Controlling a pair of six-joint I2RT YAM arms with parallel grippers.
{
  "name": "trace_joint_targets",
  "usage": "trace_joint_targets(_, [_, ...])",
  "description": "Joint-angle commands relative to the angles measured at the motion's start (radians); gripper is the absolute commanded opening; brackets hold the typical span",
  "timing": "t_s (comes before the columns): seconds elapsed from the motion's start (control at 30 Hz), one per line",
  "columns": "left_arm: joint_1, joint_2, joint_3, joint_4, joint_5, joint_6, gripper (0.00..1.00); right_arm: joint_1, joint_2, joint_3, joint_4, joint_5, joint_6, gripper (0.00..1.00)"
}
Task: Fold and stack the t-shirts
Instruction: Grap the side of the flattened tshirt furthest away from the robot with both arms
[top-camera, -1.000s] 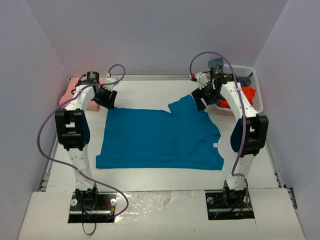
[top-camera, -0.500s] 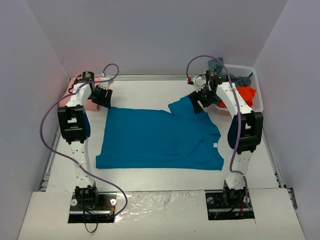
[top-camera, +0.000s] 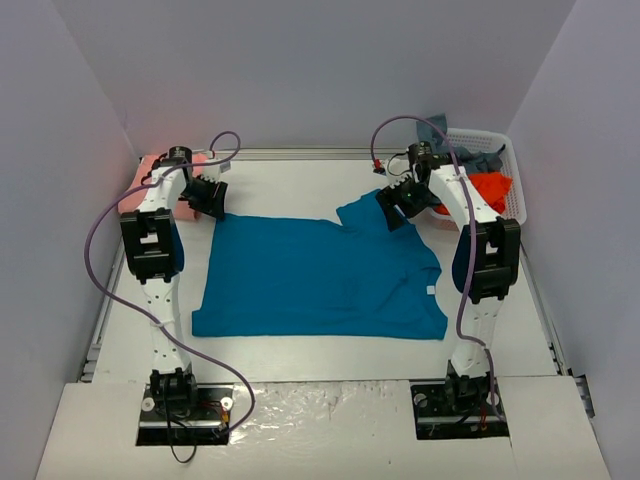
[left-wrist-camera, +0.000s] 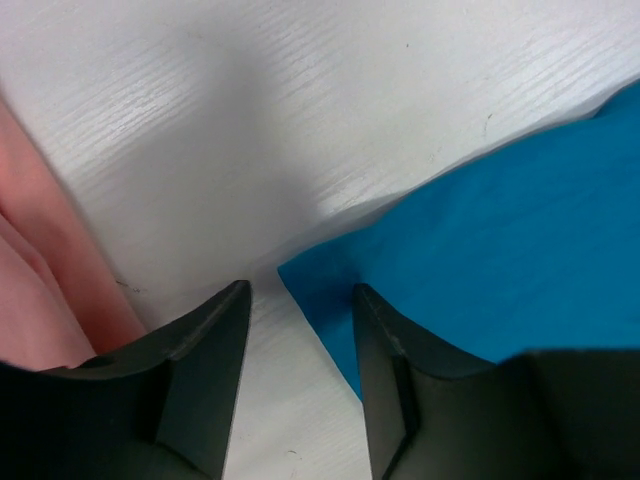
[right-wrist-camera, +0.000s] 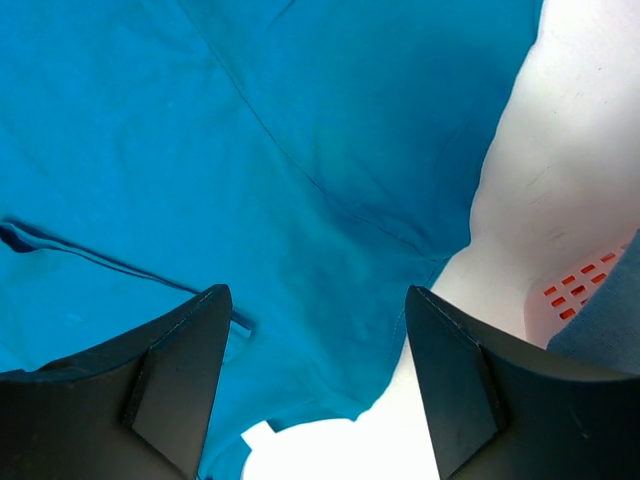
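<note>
The teal-blue t-shirt (top-camera: 320, 280) lay spread flat at the middle of the table (top-camera: 290, 185), its long axis running left to right, and both arms reached to its far edge. The left gripper (left-wrist-camera: 298, 300) stood directly above the far-left corner of the cloth; that corner pointed into the gap between its fingers (left-wrist-camera: 210, 340), which were spread and held nothing. Whether their tips touched the table could not be told. The salmon-pink t-shirt (left-wrist-camera: 40, 300) lay just beside it on the outer side. The right gripper (right-wrist-camera: 315, 310) hung over the far-right sleeve, fingers set wide apart and empty, with cloth filling the gap below them. The basket (top-camera: 514, 180), with the orange t-shirt (top-camera: 492, 187) in it, stood just beyond. In my judgement each arm was nearest its own far corner, so the coming pinch called for a short descent.
</note>
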Motion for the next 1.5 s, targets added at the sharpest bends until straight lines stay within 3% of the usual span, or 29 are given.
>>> trace_joint_targets(0.0, [0.006,-0.005,0.031,-0.043,0.041,0.002,0.42,0.007,0.003,-0.006,-0.026,0.017,-0.008,0.66])
trace_joint_targets(0.2, [0.006,0.003,0.031,-0.055,0.055,-0.003,0.33,0.007,0.008,-0.004,-0.025,0.019,-0.008,0.67])
trace_joint_targets(0.4, [0.006,0.014,0.014,-0.074,0.067,0.01,0.3,0.007,0.006,-0.019,-0.025,0.03,-0.011,0.68])
trace_joint_targets(0.67, [0.006,0.006,-0.004,-0.083,0.096,0.016,0.02,0.006,0.008,0.002,-0.014,0.033,-0.001,0.68])
trace_joint_targets(1.03, [0.006,-0.12,-0.122,0.061,0.012,-0.088,0.02,-0.01,0.113,0.22,0.035,0.059,0.123,0.69])
trace_joint_targets(1.47, [0.0,-0.29,-0.254,0.172,0.001,-0.131,0.02,-0.019,0.366,0.511,0.035,-0.053,0.278,0.66])
